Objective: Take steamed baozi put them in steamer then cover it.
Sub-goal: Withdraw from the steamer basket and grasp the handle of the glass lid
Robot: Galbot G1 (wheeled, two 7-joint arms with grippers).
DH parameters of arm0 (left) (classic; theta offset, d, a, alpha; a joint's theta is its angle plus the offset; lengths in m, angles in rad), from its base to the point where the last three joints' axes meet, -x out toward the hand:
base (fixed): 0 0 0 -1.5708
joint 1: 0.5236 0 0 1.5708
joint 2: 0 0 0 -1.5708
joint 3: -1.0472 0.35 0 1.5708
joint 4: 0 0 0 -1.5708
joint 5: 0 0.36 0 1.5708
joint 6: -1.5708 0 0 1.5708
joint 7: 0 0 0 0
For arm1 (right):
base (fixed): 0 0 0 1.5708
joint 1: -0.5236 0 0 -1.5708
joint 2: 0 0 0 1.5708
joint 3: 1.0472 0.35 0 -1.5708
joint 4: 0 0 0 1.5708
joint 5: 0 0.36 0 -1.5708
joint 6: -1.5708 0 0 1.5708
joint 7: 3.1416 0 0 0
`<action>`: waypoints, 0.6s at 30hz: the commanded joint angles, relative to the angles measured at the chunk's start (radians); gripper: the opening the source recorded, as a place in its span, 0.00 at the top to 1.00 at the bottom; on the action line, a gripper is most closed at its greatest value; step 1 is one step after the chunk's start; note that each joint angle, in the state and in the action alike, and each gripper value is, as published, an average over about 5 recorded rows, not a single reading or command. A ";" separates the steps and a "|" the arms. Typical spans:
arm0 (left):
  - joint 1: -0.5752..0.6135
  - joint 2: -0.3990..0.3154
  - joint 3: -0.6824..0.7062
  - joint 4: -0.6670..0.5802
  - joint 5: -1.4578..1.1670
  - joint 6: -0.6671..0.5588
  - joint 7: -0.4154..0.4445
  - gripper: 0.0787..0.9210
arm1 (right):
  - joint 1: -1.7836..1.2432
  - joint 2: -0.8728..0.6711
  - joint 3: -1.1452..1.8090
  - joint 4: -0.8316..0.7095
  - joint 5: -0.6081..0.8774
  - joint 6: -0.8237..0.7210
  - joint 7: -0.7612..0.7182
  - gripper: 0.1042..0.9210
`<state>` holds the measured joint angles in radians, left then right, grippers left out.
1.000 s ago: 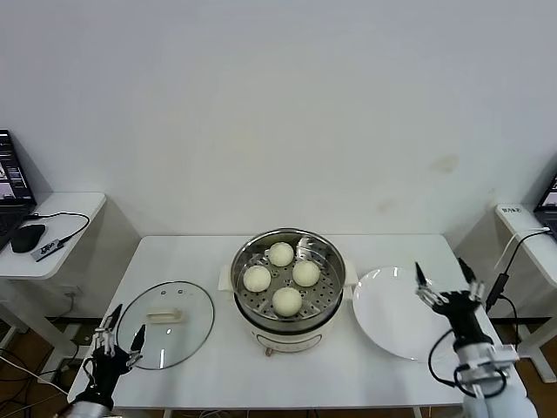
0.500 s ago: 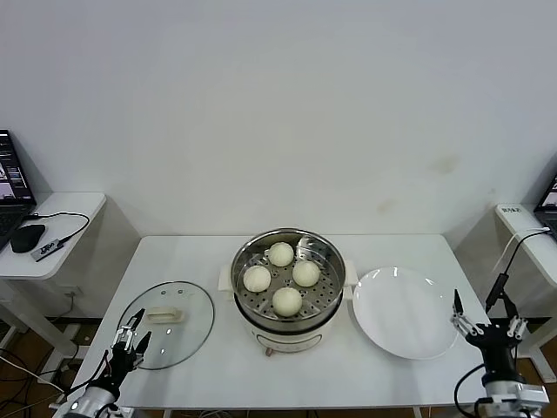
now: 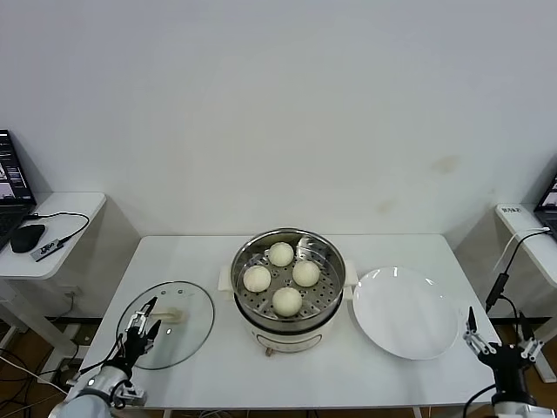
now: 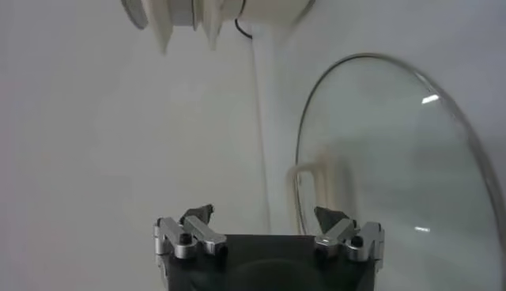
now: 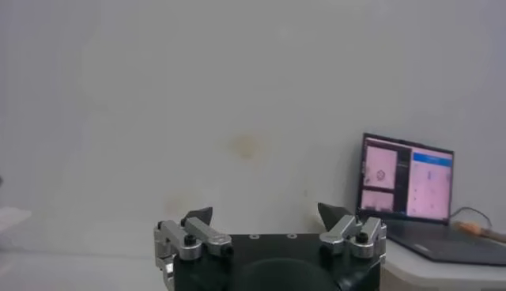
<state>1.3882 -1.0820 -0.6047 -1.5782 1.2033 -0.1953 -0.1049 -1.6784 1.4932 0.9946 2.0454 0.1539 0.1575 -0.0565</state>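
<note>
I see four buns [image 3: 280, 278] in the steamer [image 3: 288, 326], lid [image 3: 167, 325] lower left under my spread left tool [image 3: 143, 325]; right tool [image 3: 499, 339] spread, lower right

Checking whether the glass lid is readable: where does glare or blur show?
Left wrist view: small bright glints on the lid, its handle a soft, pale shape in front of the glass. Head view: lid evenly lit, rim clear, steamer steel shiny.
</note>
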 commanded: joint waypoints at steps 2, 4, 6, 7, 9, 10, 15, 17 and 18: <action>-0.121 0.006 0.036 0.086 0.000 0.000 0.012 0.12 | -0.018 0.026 0.012 0.003 -0.017 0.009 0.005 0.12; -0.136 0.005 0.040 0.095 -0.003 0.002 0.015 0.12 | -0.019 0.028 0.012 0.002 -0.019 0.009 0.005 0.12; -0.150 0.004 0.046 0.106 -0.006 0.004 0.018 0.12 | -0.019 0.029 0.012 -0.002 -0.022 0.011 0.004 0.12; -0.156 0.003 0.049 0.113 -0.007 0.005 0.019 0.12 | -0.019 0.030 0.012 -0.005 -0.023 0.012 0.004 0.12; -0.168 -0.001 0.053 0.130 -0.010 0.005 0.017 0.12 | -0.019 0.032 0.011 -0.009 -0.027 0.013 0.004 0.12; -0.174 -0.004 0.054 0.138 -0.011 0.006 0.016 0.12 | -0.019 0.032 0.011 -0.011 -0.029 0.014 0.003 0.12; -0.195 -0.013 0.058 0.170 -0.034 0.006 0.010 0.12 | -0.016 0.035 0.007 -0.021 -0.035 0.016 0.003 0.12; -0.200 -0.018 0.059 0.182 -0.045 0.006 0.005 0.12 | -0.014 0.036 0.004 -0.026 -0.039 0.017 0.003 0.12; -0.202 -0.021 0.060 0.189 -0.050 0.006 0.002 0.12 | -0.013 0.037 0.003 -0.028 -0.040 0.017 0.003 0.12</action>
<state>1.2347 -1.0961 -0.5542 -1.4525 1.1789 -0.1891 -0.0960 -1.6902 1.5257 0.9989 2.0273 0.1206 0.1723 -0.0542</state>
